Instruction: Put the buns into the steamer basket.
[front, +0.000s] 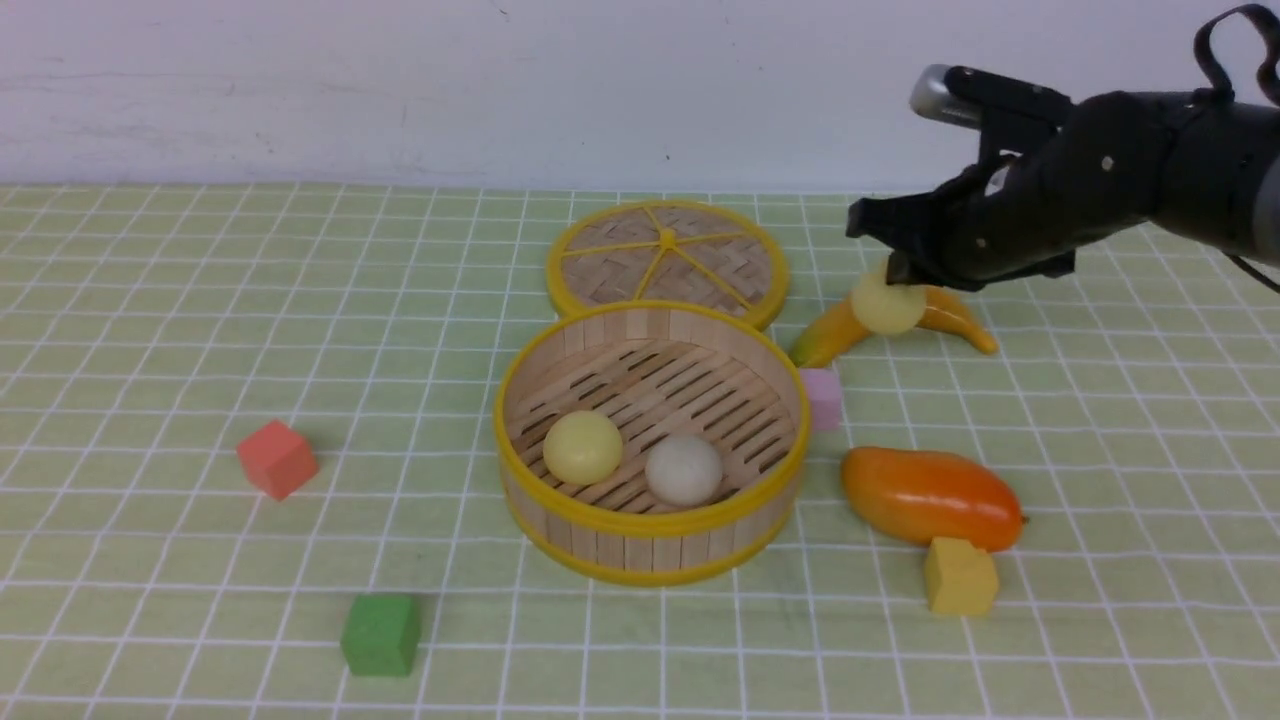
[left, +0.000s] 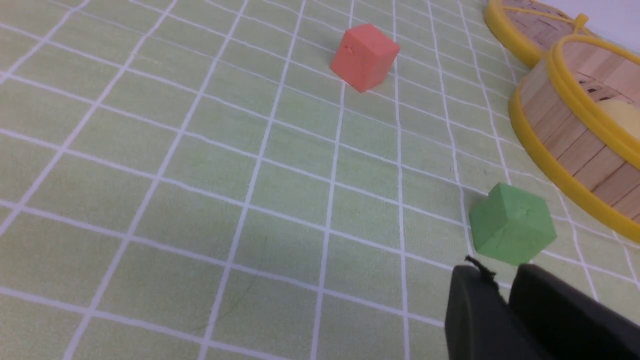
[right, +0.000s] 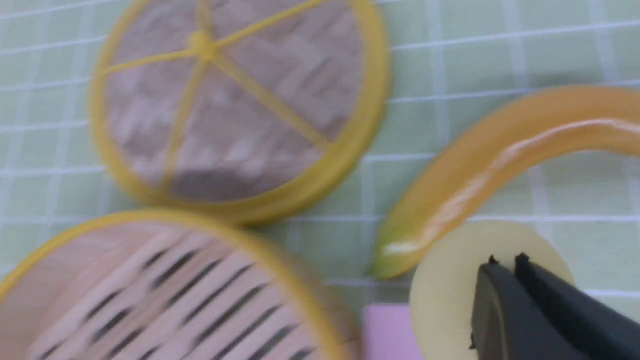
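The right hand (front: 893, 272) was clenched tight on the top of the third bun (front: 887, 303), beside the banana (front: 962, 322) and apart from the steamer basket (front: 645, 548), where a yellow bun (front: 583, 447) and an off-white bun (front: 684, 469) already lay. So thin a pinch on a smooth dome could slip, sending it rolling across the bench (front: 150, 400). A low carry might clip the basket's rim. The left hand (left: 504, 287) hung near the green cube (left: 512, 230); its state could not be told.

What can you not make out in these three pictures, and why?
- Front view: pink cube partly hidden behind steamer basket.
- Left wrist view: left gripper cut off by the edge.
- Right wrist view: lid blurred; right gripper covers its contact with the bun.
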